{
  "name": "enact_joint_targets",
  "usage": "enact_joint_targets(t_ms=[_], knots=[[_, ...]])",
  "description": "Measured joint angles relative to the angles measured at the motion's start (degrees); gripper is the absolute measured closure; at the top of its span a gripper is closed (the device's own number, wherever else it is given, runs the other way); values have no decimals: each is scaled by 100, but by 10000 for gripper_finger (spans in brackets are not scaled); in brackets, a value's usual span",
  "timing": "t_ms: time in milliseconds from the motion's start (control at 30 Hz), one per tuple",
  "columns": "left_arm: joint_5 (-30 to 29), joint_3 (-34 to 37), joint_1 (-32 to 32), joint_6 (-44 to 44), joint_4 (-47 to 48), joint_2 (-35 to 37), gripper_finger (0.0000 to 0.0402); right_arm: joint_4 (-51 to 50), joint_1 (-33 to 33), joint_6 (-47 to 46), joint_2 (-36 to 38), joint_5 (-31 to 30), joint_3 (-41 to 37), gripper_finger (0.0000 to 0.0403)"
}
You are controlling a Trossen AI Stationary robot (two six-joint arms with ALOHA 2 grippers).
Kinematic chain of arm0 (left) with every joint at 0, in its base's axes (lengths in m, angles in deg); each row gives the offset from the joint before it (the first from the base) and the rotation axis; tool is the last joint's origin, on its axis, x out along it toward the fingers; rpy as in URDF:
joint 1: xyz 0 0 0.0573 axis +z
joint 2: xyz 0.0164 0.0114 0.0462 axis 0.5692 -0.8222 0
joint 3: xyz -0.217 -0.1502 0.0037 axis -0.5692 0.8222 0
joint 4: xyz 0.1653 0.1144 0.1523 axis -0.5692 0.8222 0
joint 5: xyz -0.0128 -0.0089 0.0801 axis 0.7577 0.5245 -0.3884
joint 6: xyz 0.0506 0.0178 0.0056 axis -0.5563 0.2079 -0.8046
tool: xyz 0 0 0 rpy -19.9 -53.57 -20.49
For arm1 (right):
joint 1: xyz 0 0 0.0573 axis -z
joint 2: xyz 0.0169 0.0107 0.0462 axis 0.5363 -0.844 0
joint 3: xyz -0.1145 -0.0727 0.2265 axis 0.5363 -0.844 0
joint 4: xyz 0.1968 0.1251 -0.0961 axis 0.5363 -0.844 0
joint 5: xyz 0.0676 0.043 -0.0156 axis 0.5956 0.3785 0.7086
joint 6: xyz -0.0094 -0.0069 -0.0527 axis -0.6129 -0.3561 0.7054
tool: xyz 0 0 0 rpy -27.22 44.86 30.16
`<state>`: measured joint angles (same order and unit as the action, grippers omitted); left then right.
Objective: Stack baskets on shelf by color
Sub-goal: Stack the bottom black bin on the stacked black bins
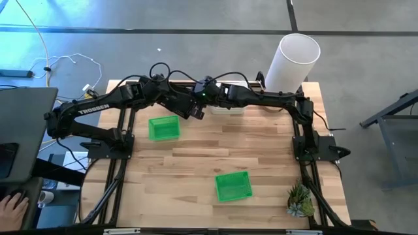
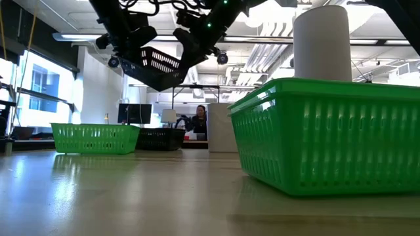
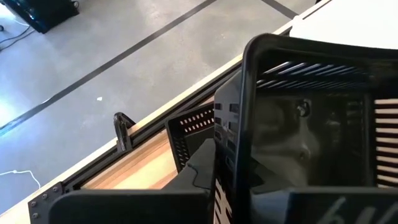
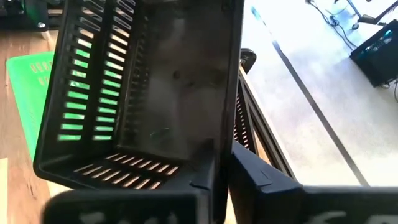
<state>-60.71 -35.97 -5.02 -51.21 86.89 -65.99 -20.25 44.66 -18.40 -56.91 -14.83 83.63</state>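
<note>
Black basket (image 2: 161, 65) hangs tilted in the air over the far middle of the table (image 1: 196, 163), open side turned upward, slotted walls showing light through. Clamped at one end by the left hand (image 3: 214, 168), fingers together on the end wall; clamped at the opposite end by the right hand (image 4: 221, 171), fingers pinched over the rim. Held well clear of the wood, with open air beneath in the low view.

Just below and beyond, close to the far edge rail: second black basket (image 3: 189, 127), upright on the table. Beside that, under the right arm: white basket (image 1: 228, 109). Tall white cylinder (image 1: 292, 62) at the far right corner.

Nearer the left arm's base: green basket (image 1: 163, 128), upright, apart from the held one. Nearer the front edge, right of centre: another green basket (image 1: 233, 185), well apart from the first, with a wide band of bare wood between the two. Small plant (image 1: 300, 201) at the near right corner.

Off the table's left: a person's hand (image 1: 10, 209).
</note>
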Motion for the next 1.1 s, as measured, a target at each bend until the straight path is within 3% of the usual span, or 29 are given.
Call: enact_joint_targets(t_ms=[233, 400, 767, 1100], knots=[[162, 0, 151, 16, 31, 0, 401, -13, 2, 190, 95, -38, -2, 296], [450, 0, 515, 22, 61, 0, 401, -139, 2, 248, 543, -345, -2, 264], [1190, 0, 1352, 325, -201, -183, 401, -973, 17, 488, 1316, -1033, -2, 259], [2374, 0, 1980, 533, -963, -1061, 401, -1698, 52, 435, 1582, -1030, -2, 259]])
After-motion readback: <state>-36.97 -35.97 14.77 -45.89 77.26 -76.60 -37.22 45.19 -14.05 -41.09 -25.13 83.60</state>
